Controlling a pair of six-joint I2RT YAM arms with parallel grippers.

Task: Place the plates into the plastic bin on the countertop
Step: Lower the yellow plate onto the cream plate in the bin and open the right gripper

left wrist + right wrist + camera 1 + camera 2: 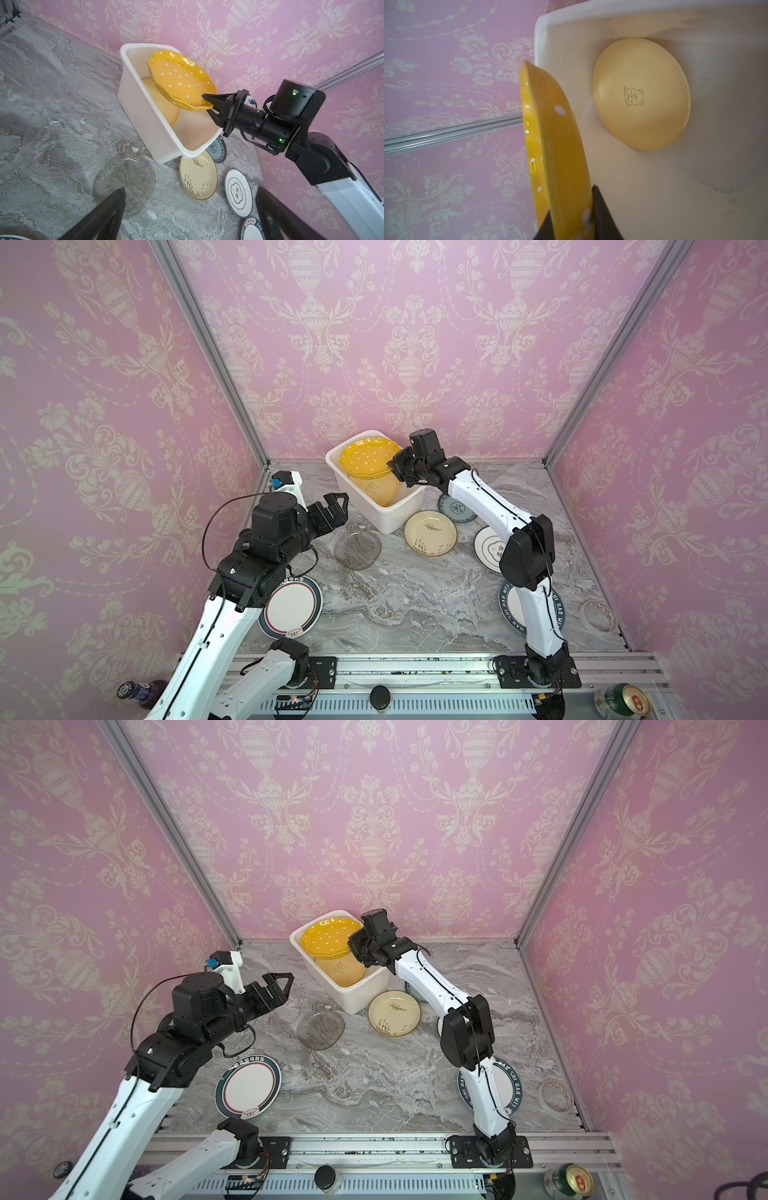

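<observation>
My right gripper is shut on the rim of the yellow white-dotted plate, holding it tilted over the plastic bin. A pale yellow plate leans inside the bin. My left gripper hangs open and empty left of the bin, above a smoky glass plate. On the countertop lie a cream plate, a small blue patterned plate and white dark-rimmed plates.
A tape roll lies at the right edge of the countertop. The ribbed aluminium rail with both arm bases runs along the front. A can and a bottle sit beyond it. Pink walls close three sides.
</observation>
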